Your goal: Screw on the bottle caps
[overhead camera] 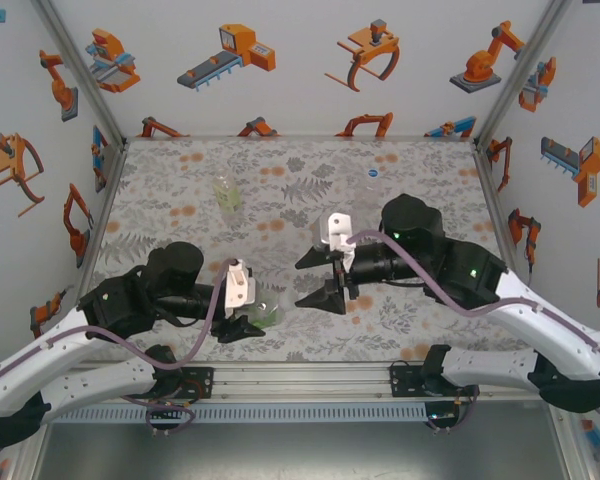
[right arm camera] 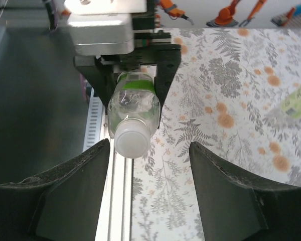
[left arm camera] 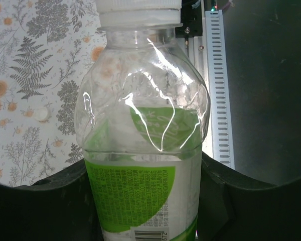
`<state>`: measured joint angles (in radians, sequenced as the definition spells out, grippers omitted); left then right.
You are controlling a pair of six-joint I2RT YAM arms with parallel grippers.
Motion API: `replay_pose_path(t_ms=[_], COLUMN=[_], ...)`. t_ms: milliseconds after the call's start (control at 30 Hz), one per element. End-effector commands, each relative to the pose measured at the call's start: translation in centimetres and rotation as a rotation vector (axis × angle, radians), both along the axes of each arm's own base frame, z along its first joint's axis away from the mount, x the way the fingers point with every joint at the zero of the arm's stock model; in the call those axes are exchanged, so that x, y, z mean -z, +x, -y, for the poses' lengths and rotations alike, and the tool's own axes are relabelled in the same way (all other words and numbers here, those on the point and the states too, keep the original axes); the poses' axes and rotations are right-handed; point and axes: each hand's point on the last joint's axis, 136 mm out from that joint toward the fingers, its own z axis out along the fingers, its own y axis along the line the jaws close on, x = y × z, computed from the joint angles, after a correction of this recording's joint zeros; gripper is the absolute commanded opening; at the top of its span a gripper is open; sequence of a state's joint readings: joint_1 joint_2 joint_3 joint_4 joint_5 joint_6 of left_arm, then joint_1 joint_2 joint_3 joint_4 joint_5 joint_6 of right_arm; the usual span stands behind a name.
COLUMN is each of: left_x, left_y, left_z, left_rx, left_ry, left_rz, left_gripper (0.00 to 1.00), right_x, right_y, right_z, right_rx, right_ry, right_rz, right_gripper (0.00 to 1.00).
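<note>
**Counter** [overhead camera: 180,190]: leaf-and-flower print, carries the far bottles.

**Left fingers** [left arm camera: 40,211]: clamped on the labelled body of the bottle, one finger on each side.

**Right fingers** [right arm camera: 75,191]: apart, holding nothing, pointed at the bottle's neck end.

**Bottle** [left arm camera: 140,125]: clear, green label. It is lifted off the counter near the front edge and tipped over, with its neck aimed at the right fingers.

**Far bottles**: one yellowish [overhead camera: 227,192] and one colourless [overhead camera: 373,180]. Both stand upright toward the back, the colourless one right beside the right arm in the overhead view. The overhead view is too small to tell whether they are capped.

**Cap** [right arm camera: 132,141]: white, sitting on the held bottle's neck. It lies ahead of the right fingers' tips, in line with the gap but off-centre toward one finger. It appears to touch neither.

**Pale disc** [left arm camera: 41,114]: small and round, lying on the counter beside the held bottle. It is possibly a loose cap, but too small to be sure.

**Step in hand**: judged to be tightening the cap on the green-label bottle, with the left fingers bracing it.

**Next move calls for**: centring the cap in the gap, advancing until the tips flank it, closing on it, then turning the wrist about the neck's axis.
</note>
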<state>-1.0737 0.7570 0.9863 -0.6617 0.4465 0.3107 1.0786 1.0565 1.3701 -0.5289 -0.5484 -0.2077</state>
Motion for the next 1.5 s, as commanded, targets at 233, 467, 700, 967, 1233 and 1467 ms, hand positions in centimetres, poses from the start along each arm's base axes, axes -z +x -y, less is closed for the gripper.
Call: replay_pose_path(t_ms=[233, 467, 700, 967, 1233, 1467], left_x=[-1.3, -1.4, -1.5, -1.2, -0.8, -0.4], left_y=[-0.8, -0.8, -0.8, -0.3, 0.4, 0.9], left_z=[0.1, 0.1, 0.1, 0.1, 0.4, 0.6], left_rx=[0.039, 0.035, 0.035, 0.011, -0.013, -0.032], left_ry=[-0.032, -0.038, -0.041, -0.03, -0.017, -0.002], left_rz=[-0.011, -0.009, -0.01, -0.003, 0.013, 0.024], left_gripper=[0.0, 0.0, 0.0, 0.0, 0.0, 0.0], right_x=[0.8, 1.6, 2.0, 1.5, 2.0, 7.3], right_y=[-2.3, -2.8, -2.3, -1.5, 4.1, 6.4], right_z=[-0.7, -0.8, -1.0, -1.2, -1.4, 0.0], right_rx=[-0.207, -0.232, -0.206, -0.117, 0.357, 0.748], right_ry=[0.041, 0.039, 0.037, 0.062, 0.114, -0.009], right_rz=[0.131, 0.106, 0.115, 0.01, -0.618, -1.196], right_gripper=[0.48, 0.46, 0.36, 0.1, 0.0, 0.0])
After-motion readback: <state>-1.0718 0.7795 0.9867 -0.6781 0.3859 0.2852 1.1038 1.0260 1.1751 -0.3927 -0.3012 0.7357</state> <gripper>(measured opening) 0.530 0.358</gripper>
